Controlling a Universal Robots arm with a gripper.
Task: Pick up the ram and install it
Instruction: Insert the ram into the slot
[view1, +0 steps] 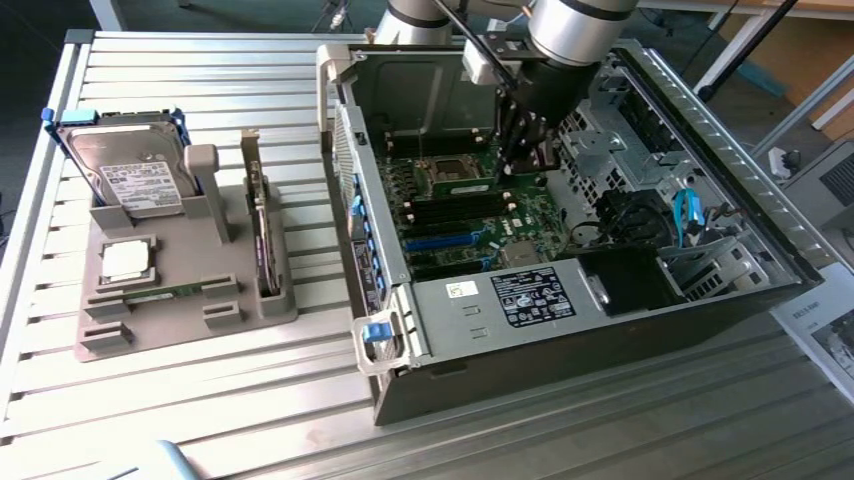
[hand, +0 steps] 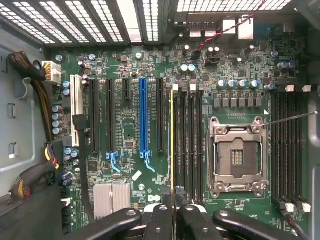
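Note:
My gripper (view1: 525, 158) reaches down inside the open computer case (view1: 534, 300), low over the motherboard (view1: 467, 215). In the wrist view my gripper (hand: 172, 220) is shut on the ram (hand: 172, 140). The ram appears edge-on as a thin yellow-green line. It runs parallel to the black memory slots (hand: 189, 140) and lies along the outermost one, on the side away from the open processor socket (hand: 236, 155). I cannot tell whether the ram's lower edge touches the slot.
A grey parts tray (view1: 174, 330) stands on the slatted table at the exterior view's left. It holds a hard drive (view1: 134, 170), a square silver chip (view1: 124, 260) and a green stick (view1: 167, 293). Expansion slots and the processor socket flank the memory slots.

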